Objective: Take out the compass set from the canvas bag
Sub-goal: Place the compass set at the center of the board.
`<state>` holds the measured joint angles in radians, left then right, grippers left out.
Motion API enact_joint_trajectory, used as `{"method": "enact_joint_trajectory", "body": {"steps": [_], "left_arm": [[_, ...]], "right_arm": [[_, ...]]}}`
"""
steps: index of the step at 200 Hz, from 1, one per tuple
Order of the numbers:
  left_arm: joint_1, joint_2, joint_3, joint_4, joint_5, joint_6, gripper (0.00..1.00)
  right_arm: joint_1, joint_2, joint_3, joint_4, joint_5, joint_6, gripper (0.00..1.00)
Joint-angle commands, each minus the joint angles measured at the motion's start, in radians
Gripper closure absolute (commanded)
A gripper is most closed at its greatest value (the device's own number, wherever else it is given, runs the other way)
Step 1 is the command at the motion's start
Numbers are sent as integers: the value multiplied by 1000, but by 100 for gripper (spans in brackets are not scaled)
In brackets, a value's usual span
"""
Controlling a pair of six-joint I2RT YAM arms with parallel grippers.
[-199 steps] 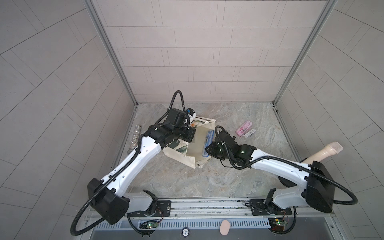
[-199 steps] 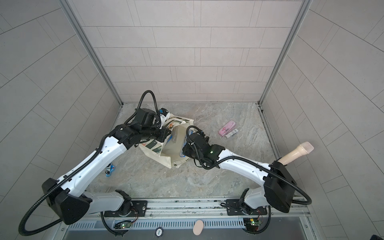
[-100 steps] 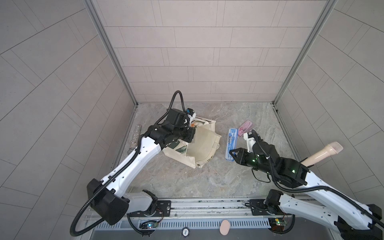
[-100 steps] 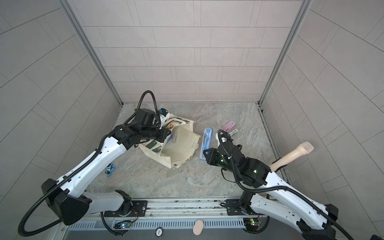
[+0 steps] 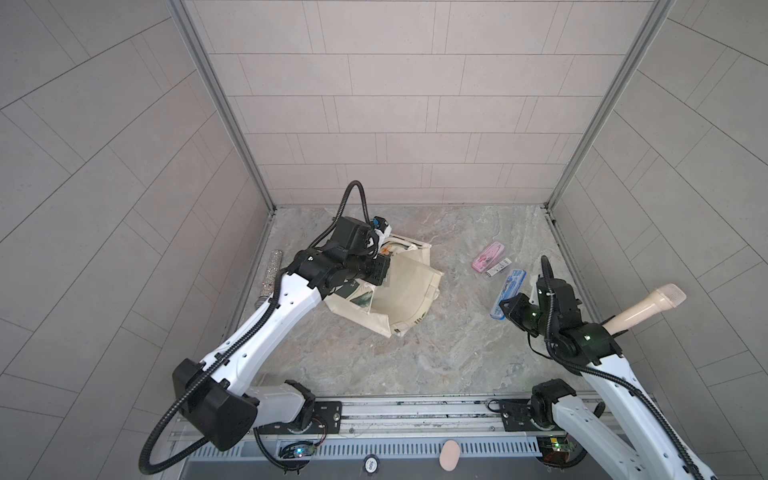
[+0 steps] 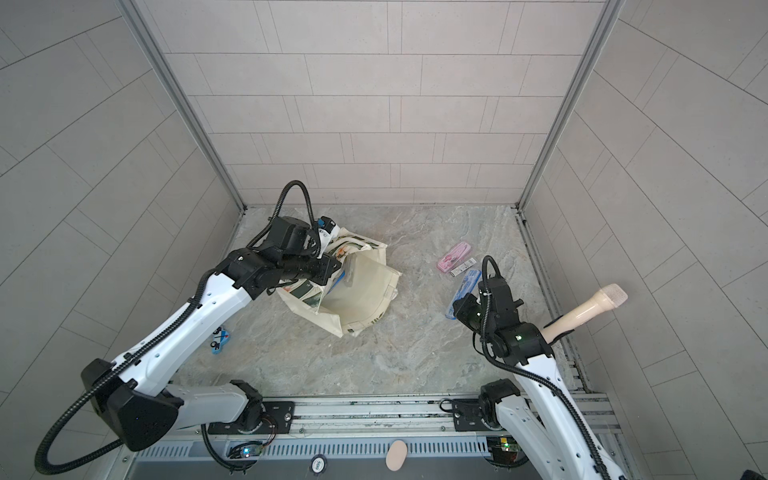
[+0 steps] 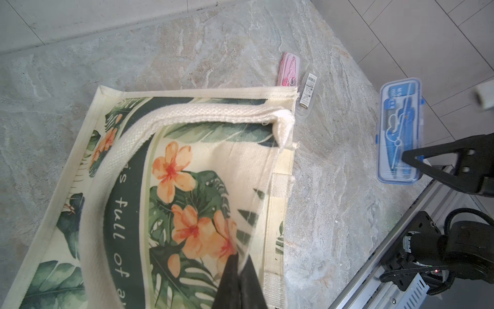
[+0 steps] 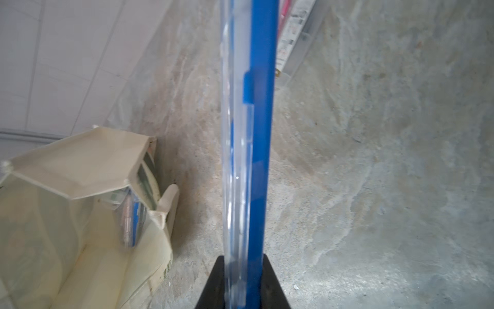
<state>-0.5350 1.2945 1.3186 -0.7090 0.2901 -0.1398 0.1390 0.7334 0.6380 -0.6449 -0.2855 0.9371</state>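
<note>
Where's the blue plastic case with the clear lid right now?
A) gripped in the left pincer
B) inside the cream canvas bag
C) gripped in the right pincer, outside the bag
C: the right pincer is closed on the blue plastic case in the right wrist view, and both top views show it well apart from the cream canvas bag.

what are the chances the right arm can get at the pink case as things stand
Probably not yet: the right gripper is shut on the blue compass case, so its jaws are taken. The pink case lies just beyond, uncovered, so after a release the way looks free.
</note>
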Motion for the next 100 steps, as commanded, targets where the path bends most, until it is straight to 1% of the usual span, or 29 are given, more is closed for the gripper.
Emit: {"method": "enact_joint_trajectory", "body": {"steps": [1,15,51,76,100], "left_arm": [[2,0,36,2,5,9,100],[1,5,37,6,7,8,100],[1,20,49,13,17,7,100],[1,26,55,13,20,14,100],[2,26,51,16,20,16,100]], "right_arm": [[-54,38,-13,66,-75,-65,87],[-73,79,-44,96,-61,-82,87],[-200,201,-67,180,-96,-94,87],[-282,293,-58,224,-121,-134,87],[-344,407,-24,213,-155,-160,87]]}}
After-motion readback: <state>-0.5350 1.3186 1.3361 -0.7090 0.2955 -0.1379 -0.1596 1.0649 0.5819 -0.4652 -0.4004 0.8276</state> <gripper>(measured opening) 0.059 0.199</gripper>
